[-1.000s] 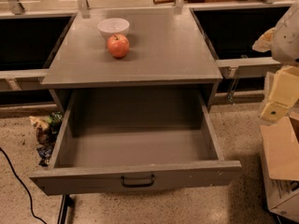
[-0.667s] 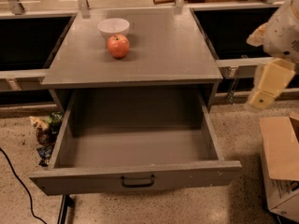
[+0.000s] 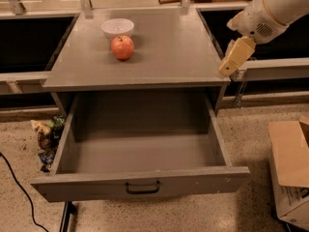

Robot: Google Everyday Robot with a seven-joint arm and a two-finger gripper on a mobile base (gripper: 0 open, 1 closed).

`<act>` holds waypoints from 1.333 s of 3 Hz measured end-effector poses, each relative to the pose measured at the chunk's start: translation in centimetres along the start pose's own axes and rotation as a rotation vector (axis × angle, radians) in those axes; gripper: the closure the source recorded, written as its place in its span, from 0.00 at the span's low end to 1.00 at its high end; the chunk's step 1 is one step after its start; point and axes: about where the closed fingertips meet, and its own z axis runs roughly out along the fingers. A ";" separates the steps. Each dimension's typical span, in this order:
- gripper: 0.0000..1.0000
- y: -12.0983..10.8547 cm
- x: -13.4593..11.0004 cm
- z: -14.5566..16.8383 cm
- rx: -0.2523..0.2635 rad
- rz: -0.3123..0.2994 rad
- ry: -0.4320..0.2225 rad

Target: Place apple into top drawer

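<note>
The robot's tool [image 3: 235, 58] hangs at the right edge of the grey table [image 3: 169, 52], near its front right corner, having swung up and to the left from its place a second ago, when it sat lower and clear of the table's right side. Whether the tool is wide or narrow cannot be told from this angle; it carries nothing. The white arm [image 3: 282, 4] now reaches in from the upper right corner. The apple [image 3: 122, 47] has not moved: it rests on the table top toward the back left, just in front of the white bowl [image 3: 118, 28] and well apart from the tool. Below, the top drawer [image 3: 203, 180] stands pulled fully out as before, its dark handle [image 3: 143, 188] facing the camera. A cardboard box [image 3: 289, 158] sits on the speckled floor at right.
</note>
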 end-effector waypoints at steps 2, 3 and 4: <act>0.00 -1.3 -1.7 2.8 -0.009 0.001 -0.039; 0.00 -3.3 -4.7 7.8 -0.009 0.029 -0.114; 0.00 -4.9 -7.9 11.9 0.005 0.064 -0.200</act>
